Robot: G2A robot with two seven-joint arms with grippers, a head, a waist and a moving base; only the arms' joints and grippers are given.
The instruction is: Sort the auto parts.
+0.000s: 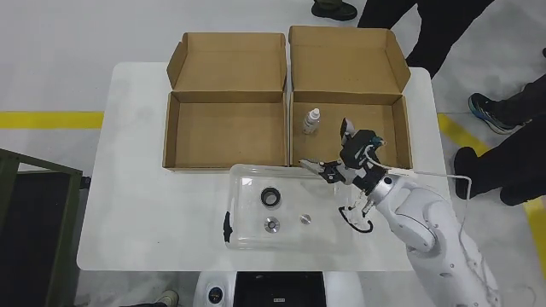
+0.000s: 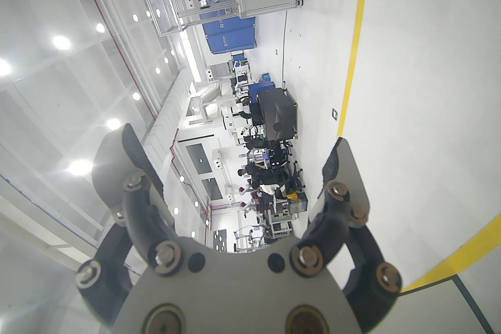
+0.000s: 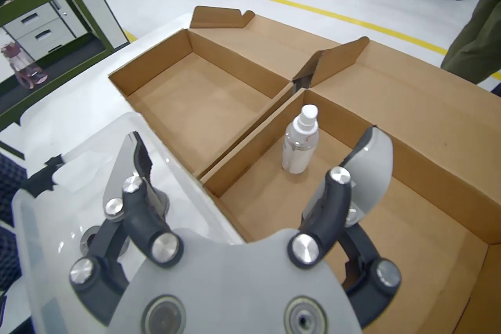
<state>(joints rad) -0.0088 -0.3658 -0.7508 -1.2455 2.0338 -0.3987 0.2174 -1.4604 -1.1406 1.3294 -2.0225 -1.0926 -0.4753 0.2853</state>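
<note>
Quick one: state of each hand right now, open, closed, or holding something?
Left hand: open, holding nothing.
Right hand: open, holding nothing.

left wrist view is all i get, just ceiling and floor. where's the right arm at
Observer: The right gripper hangs over the edge where the clear tray meets a cardboard box, fingers open.
Operator: anything in that box
Observer: One spray bottle, standing upright.
Operator: what's in the tray
Observer: Three parts show: a black ring, a metal disc and a smaller metal piece.
</note>
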